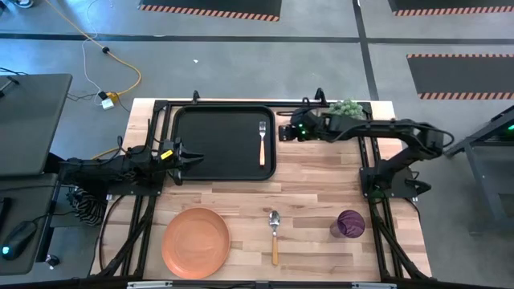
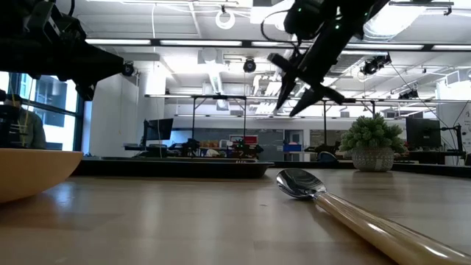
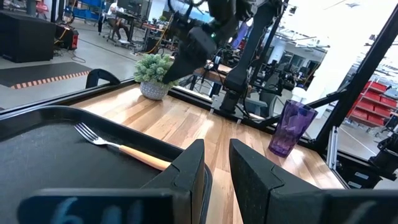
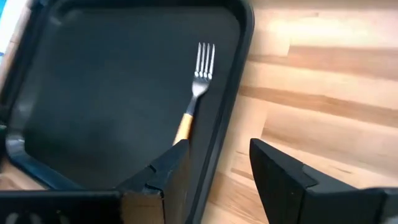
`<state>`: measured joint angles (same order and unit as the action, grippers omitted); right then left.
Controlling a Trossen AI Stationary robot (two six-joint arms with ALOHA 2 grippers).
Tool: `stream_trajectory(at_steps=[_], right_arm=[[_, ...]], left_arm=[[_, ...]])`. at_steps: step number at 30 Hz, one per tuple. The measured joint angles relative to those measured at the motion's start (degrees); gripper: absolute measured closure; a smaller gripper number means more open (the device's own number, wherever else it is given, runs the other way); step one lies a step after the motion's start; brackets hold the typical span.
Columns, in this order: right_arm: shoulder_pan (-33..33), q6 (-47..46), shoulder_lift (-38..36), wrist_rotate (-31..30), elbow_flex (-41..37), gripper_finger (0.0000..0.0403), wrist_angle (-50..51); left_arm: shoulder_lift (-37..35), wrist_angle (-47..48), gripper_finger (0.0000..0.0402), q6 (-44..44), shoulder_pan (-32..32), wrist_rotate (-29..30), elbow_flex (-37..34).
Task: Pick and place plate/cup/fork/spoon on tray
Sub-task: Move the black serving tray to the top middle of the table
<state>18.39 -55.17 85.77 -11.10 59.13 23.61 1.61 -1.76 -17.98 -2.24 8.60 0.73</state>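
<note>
The large black rectangular tray with its raised rim (image 1: 217,140) lies at the far side of the wooden table (image 1: 321,189). The round flat orange plate (image 1: 195,242) sits near the front edge, well apart from the tray. The small dark purple shiny cup (image 1: 350,224) stands toward the front right. The slim spoon with silver oval bowl and tan handle (image 1: 275,234) lies between plate and cup. The slim fork with silver tines and tan handle (image 1: 262,143) already rests inside the tray, along its right side.

The right gripper (image 1: 283,129) hangs above the tray's right rim, fingers spread and holding nothing; the fork appears placed. The left gripper (image 1: 195,159) waits at the tray's left edge, fingers a narrow gap apart, empty.

Judging by what remains, the spoon looks like a sensible next pick. To do it well, the gripper should lift clear of the rim first, come down over the handle with fingers straddling it crosswise, and set it beside the fork, leaving room for the plate.
</note>
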Motion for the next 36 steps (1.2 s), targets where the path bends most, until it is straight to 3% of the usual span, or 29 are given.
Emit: stream_trajectory(at_steps=[16, 21, 30, 36], right_arm=[[0.1, -1.4, 8.6, 4.0, 0.1, 0.0242, -11.0], [0.8, 2.8, 8.6, 2.9, 4.8, 0.0242, -11.4], [3.8, 6.2, 10.2, -0.4, 14.7, 0.0242, 2.9], [4.0, 4.7, 15.1, 2.7, 18.0, 0.0242, 7.5]], left_arm=[[0.0, 0.0, 0.0337, -0.1, 0.0, 0.0, 0.0], [0.0, 0.0, 0.0337, -0.1, 0.0, 0.0, 0.0], [0.0, 0.0, 0.0337, 0.0, 0.0, 0.0, 0.0], [0.0, 0.0, 0.0337, 0.1, 0.0, 0.0, 0.0]])
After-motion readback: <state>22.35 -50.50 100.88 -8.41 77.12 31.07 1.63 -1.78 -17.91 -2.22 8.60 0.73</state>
